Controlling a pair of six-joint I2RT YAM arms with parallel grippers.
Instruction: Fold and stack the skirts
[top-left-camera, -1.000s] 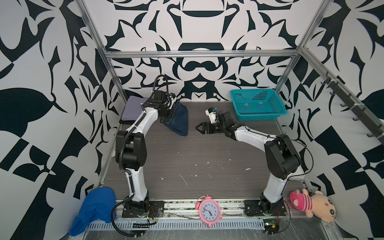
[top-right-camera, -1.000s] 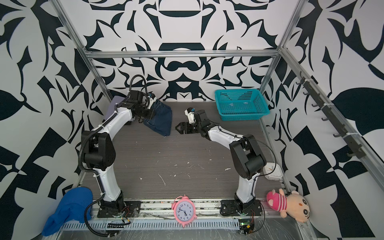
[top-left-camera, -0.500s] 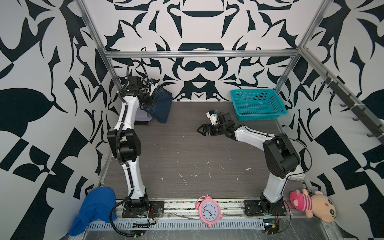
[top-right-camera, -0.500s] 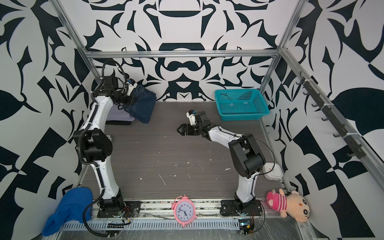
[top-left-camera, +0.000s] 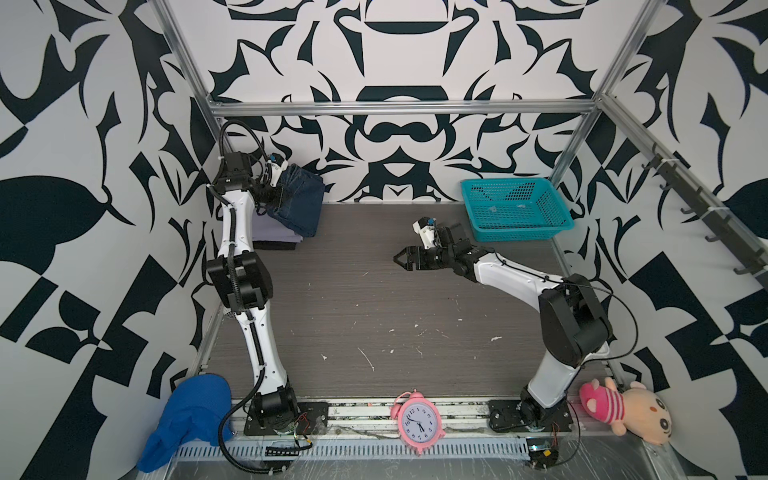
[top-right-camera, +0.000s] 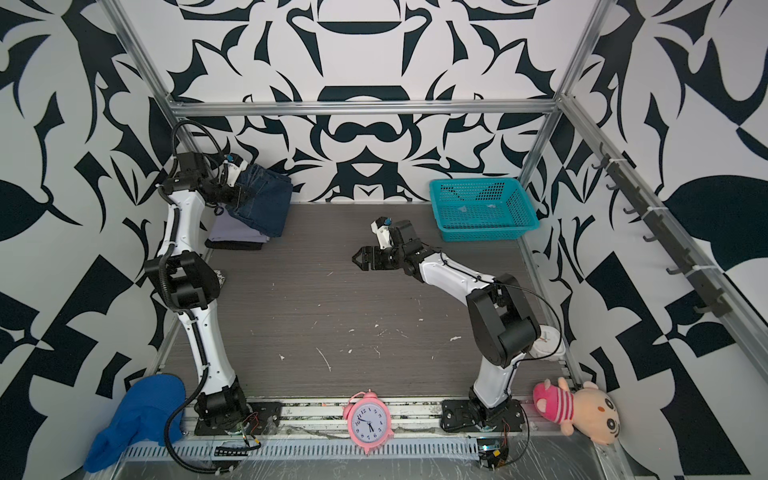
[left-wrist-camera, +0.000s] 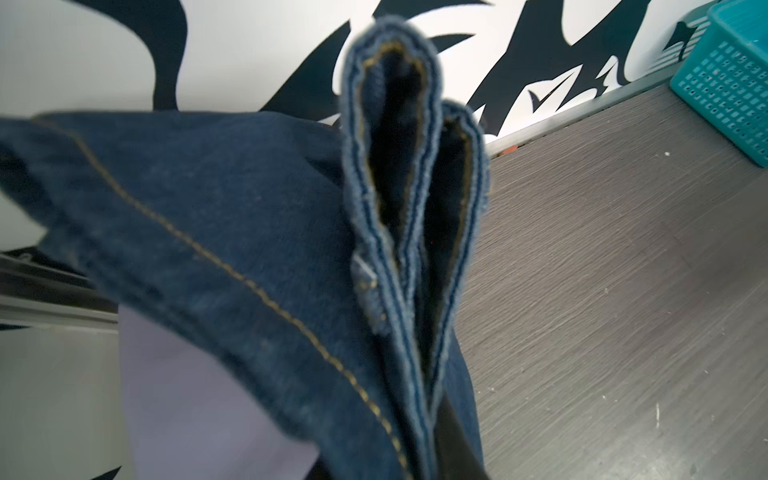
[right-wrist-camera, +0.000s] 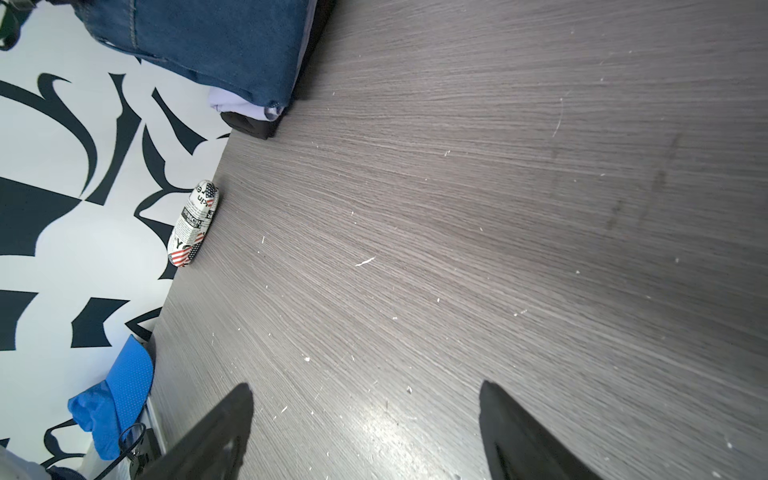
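Over the grey tabletop (top-left-camera: 374, 299), your left gripper (top-left-camera: 272, 194) has swung the denim skirt (top-left-camera: 305, 203) into the far corner, pinched narrow on its folded edge. Just beneath it the lavender skirt (top-left-camera: 270, 233) lies on the black skirt (top-left-camera: 274, 246). Lowering and letting go should finish the stack. Your right gripper (top-left-camera: 401, 259) hangs wide and empty.
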